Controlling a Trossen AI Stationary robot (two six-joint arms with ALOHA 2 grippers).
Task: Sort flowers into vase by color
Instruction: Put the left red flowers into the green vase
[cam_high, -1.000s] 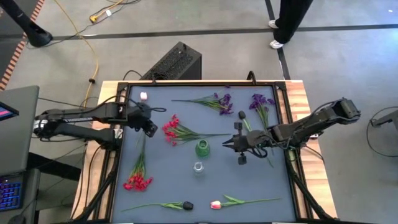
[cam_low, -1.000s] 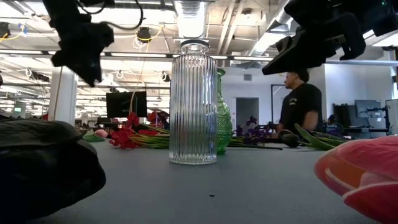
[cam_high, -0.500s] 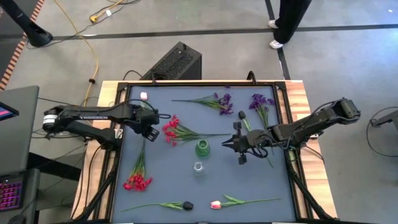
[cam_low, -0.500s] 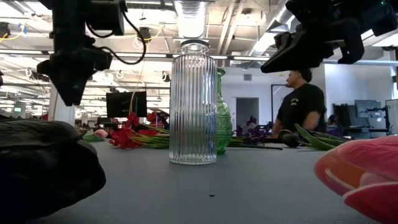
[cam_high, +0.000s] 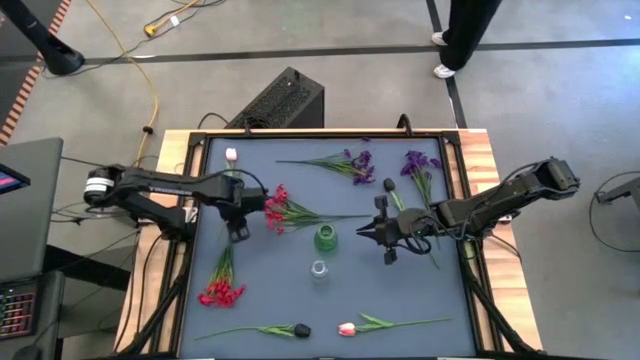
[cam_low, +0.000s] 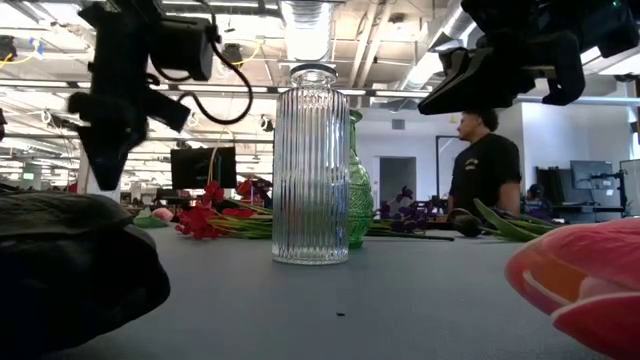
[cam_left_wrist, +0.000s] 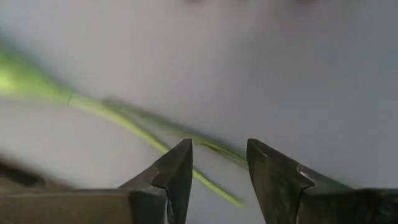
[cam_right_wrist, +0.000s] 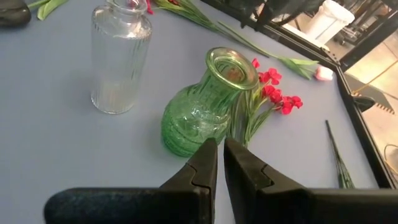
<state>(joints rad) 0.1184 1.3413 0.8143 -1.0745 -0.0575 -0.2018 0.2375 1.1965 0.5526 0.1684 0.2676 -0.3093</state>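
High view: left arm reaches in from the table's left edge, stretched nearly straight across, its left gripper (cam_high: 240, 222) over the grey mat just beside the red flower cluster (cam_high: 275, 208) lying left of the green vase (cam_high: 325, 238). Right arm comes in bent from the right side; right gripper (cam_high: 367, 232) points at the green vase, close to it but apart. Clear vase (cam_high: 319, 269) stands just below the green one. Other flowers lie flat on the mat — a second red cluster (cam_high: 220, 292) lower left, purple clusters (cam_high: 355, 163) up top, a dark tulip (cam_high: 301, 330) and a pink-white tulip (cam_high: 347, 328) near the front edge.

Low view: both arms hang above the tabletop, clear vase centre, a person (cam_low: 482, 165) standing in the room behind.

Left wrist view: fingers (cam_left_wrist: 177, 171) spread apart w/ a thin green stem (cam_left_wrist: 130, 127) running beneath the gap, not pinched.

Right wrist view: fingers (cam_right_wrist: 205, 165) nearly pressed together, holding nothing, aimed at the green vase's base.
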